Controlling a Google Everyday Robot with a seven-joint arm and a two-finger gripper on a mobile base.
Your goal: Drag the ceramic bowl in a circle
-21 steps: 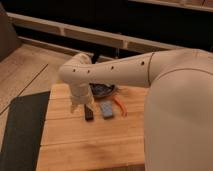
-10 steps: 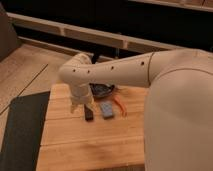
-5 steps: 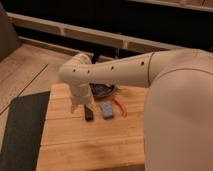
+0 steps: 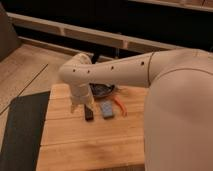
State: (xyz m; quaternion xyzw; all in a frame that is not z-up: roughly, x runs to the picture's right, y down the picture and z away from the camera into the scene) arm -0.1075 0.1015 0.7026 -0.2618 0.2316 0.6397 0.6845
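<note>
Hanging over the pale wooden table (image 4: 75, 150), the gripper (image 4: 85, 107) is partly open. The round, dark ceramic bowl (image 4: 102, 90) lies just beyond it, partly hidden by the white arm. Risk: a circling drag could push the bowl into the blue-grey rectangular block (image 4: 106, 109) beside the gripper.

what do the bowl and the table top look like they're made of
The ceramic bowl, mostly hidden behind the arm, is probably glazed: dark with a faint sheen. The table looks like bare wood: pale planks with seams. The gripper hangs beside the bowl, over the table.
</note>
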